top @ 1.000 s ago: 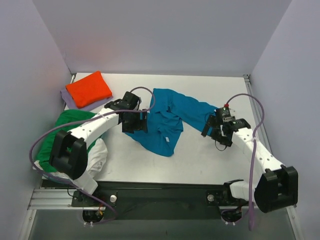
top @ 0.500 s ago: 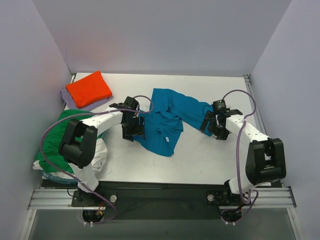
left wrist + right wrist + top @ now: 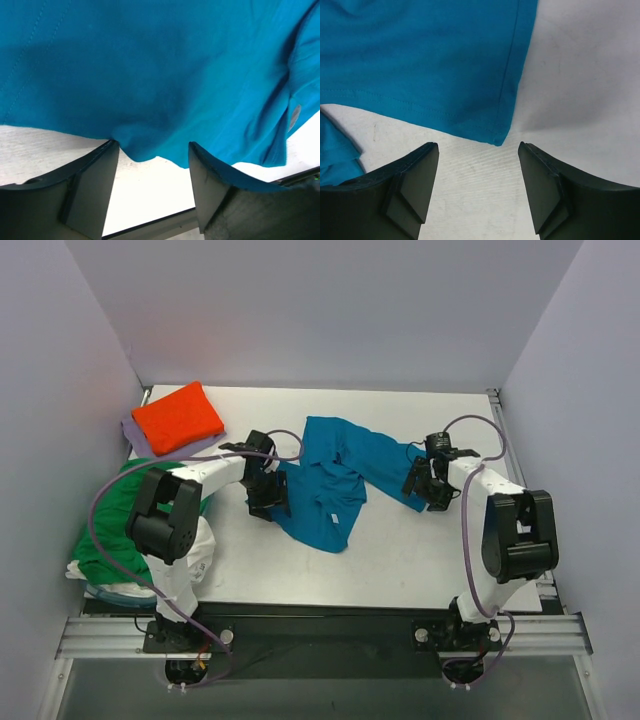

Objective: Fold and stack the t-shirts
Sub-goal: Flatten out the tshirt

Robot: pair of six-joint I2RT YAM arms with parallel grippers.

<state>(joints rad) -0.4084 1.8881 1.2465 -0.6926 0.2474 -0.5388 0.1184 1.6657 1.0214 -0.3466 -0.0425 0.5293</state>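
The teal-blue t-shirt (image 3: 335,490) lies crumpled and unfolded on the white table (image 3: 400,565), stretched between the two grippers. Its long axis runs side to side across the table. One narrower part reaches out to the right gripper (image 3: 422,486), and the wider body sags toward the near edge just beside the left gripper (image 3: 270,498).

The left gripper sits at the shirt's left edge with its jaws apart. In the left wrist view the cloth fills everything ahead of the fingers (image 3: 95,185), and a small bulge of the hem dips down between the two fingertips. The left-hand fingertip touches the cloth edge, but the cloth is not pinched.

The right gripper is at the shirt's right end, also with its jaws spread and holding nothing. In the right wrist view a stitched corner of the shirt points back at the gap between the fingers (image 3: 415,182). It lies flat on the table just ahead of the tips and does not touch them.

Out beyond the left gripper, to its left, a folded orange t-shirt (image 3: 177,417) rests on a lavender t-shirt (image 3: 133,436). To the left of the left gripper, beside that arm, a green t-shirt (image 3: 108,525) is heaped over a white t-shirt (image 3: 200,545).
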